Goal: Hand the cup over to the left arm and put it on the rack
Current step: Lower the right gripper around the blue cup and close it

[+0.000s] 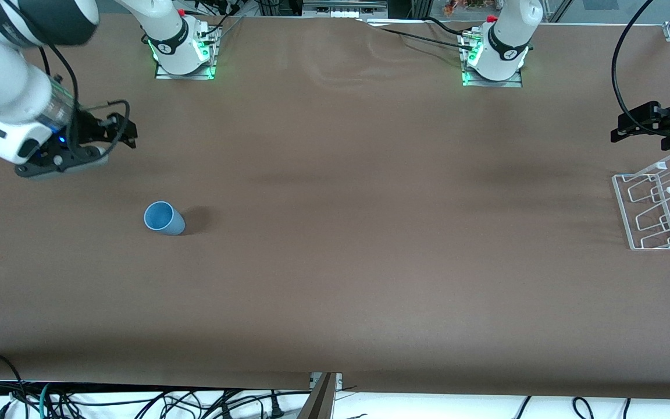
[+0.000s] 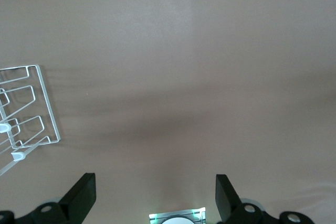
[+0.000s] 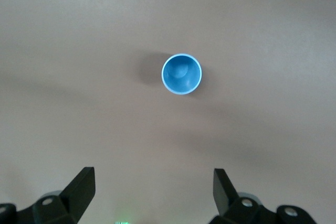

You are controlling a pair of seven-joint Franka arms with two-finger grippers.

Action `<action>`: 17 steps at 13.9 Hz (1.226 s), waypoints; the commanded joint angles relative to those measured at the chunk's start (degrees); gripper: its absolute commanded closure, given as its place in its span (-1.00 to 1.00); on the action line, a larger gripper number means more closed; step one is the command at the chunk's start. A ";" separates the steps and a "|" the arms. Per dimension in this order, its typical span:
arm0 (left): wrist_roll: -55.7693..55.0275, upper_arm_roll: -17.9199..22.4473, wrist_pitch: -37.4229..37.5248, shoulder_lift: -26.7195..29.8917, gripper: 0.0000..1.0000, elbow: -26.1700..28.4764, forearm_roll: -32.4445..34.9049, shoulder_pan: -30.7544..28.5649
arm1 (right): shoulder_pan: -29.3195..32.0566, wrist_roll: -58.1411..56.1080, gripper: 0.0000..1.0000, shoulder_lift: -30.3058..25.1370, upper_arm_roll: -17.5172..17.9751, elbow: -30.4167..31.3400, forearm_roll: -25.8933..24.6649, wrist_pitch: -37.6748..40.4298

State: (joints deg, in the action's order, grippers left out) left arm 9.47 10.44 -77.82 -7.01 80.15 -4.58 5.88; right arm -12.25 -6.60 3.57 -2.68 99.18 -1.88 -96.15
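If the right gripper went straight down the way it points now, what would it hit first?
Probably bare table. The open right gripper points down, and the upright cup stands ahead of its fingers, not between them; depth is unclear.

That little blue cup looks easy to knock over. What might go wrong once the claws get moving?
The cup stands upright, mouth up, alone on the table. The right claw hangs open above the table, not yet around it; a slightly off approach could tip or push the light cup.

The handover happens in mid-air, so the cup may drop between claws.

The left claw waits open beside the rack, whose narrow loops and pegs leave little room for a misplaced cup.
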 commanded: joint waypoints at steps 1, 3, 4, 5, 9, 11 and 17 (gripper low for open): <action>-0.41 -0.78 -1.19 0.86 -1.00 2.29 1.33 -0.78 | 0.38 -4.10 -0.99 -1.03 -1.71 8.02 -0.58 -9.28; -0.68 -0.78 -1.20 0.59 -1.00 1.94 1.41 -1.48 | 0.38 -7.18 -0.98 2.56 -4.17 10.32 -0.58 -15.53; -0.50 -0.78 -1.28 0.59 -1.00 1.85 1.41 -1.57 | 0.38 -7.37 -0.98 4.67 -4.79 10.33 -0.49 -17.30; -0.15 -0.78 -1.28 0.59 -1.00 1.85 1.24 -1.57 | 0.38 -7.37 -0.98 6.26 -4.97 10.42 -0.49 -18.79; 0.20 -2.52 -1.20 0.07 -1.00 2.73 0.27 -1.75 | 1.00 -7.37 -0.97 13.37 -4.97 10.51 -0.23 -26.61; 0.55 -3.32 -1.20 -0.02 -1.00 2.73 -0.52 -1.66 | 1.00 -7.37 -0.97 16.37 -4.88 10.51 -0.14 -30.22; 30.04 -3.41 -1.37 -2.74 -1.00 3.43 -2.19 -1.84 | 1.09 -7.46 -0.89 20.50 -4.88 10.86 -0.14 -34.26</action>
State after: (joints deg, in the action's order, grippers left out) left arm 30.96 7.24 -78.50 -9.02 82.94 -5.33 4.54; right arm -11.79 -13.29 23.13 -7.88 109.95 -1.90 -128.19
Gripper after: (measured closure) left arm 0.000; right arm 0.026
